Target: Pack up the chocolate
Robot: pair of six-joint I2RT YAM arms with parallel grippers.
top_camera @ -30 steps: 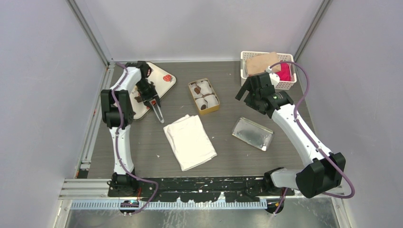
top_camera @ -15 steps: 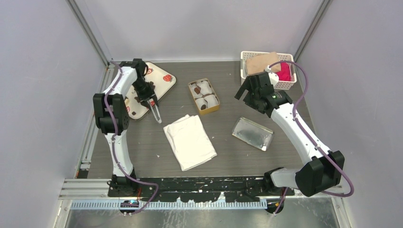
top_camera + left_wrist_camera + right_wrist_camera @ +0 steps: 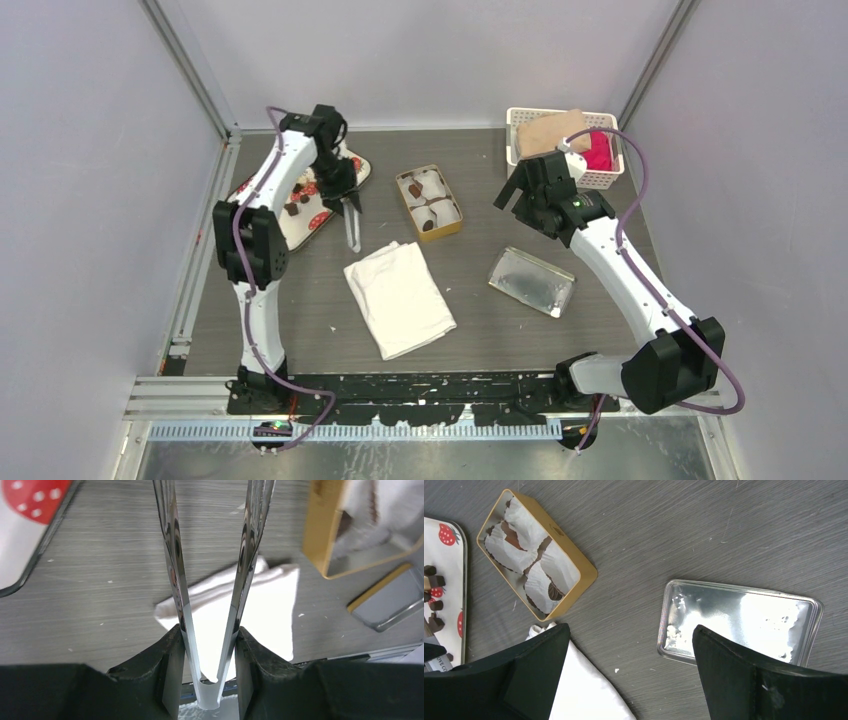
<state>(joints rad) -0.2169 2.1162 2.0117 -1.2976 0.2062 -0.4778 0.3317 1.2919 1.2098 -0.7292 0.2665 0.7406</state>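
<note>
The packing is judged partly done. Two pieces of chocolate (image 3: pixel 555 591) are seen in the white paper cups (image 3: pixel 499 542) of the gold tin (image 3: pixel 574 552), which lies open at the far middle of the surface (image 3: pixel 470 320); the other cups look empty. Several more pieces are left on the strawberry tray (image 3: pixel 451 580) at the far left, apart from the tin.

The left tool (image 3: pixel 209 640) is clamped on the base of the metal tongs (image 3: pixel 172 555) and held above the surface between tray and tin, near the white cloth (image 3: pixel 398 298). The tong arms stand apart, and whether anything is carried at their tips cannot be told. The right tool (image 3: pixel 629 635) is held wide apart and empty above the surface, between the tin and the silver lid (image 3: pixel 739 622).

The pieces on the tray are yet to be moved, and the lid is not yet fitted.
</note>
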